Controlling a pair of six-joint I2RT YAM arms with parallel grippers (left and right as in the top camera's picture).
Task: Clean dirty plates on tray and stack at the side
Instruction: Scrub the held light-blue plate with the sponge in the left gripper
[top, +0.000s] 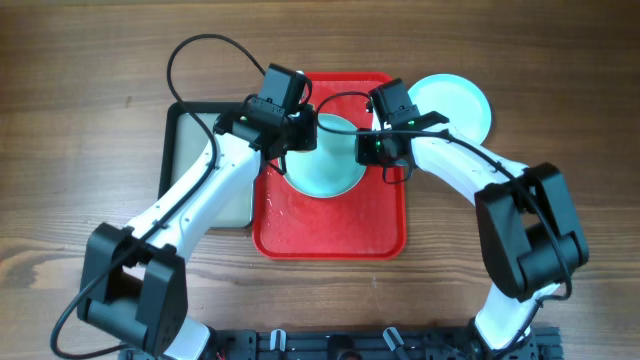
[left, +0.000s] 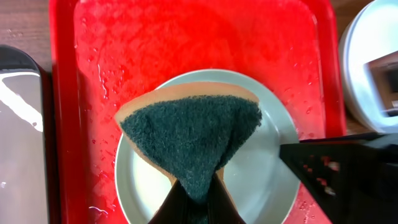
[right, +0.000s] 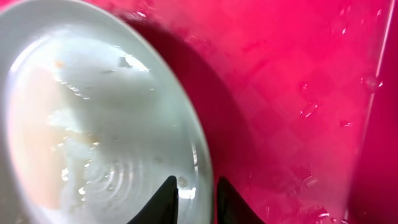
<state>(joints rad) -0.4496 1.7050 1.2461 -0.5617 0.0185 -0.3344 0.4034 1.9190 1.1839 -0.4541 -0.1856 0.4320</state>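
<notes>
Right fingers (right: 164, 200) astride blurred plate (right: 93, 118) rim

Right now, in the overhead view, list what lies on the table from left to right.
black tray → red tray → side plate

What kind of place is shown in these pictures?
Probably a robot test bench set up for dishwashing, not a real kitchen: a wooden table, a wet red tray holding a plate, and a green scouring sponge over that plate. No sink shows.
</notes>
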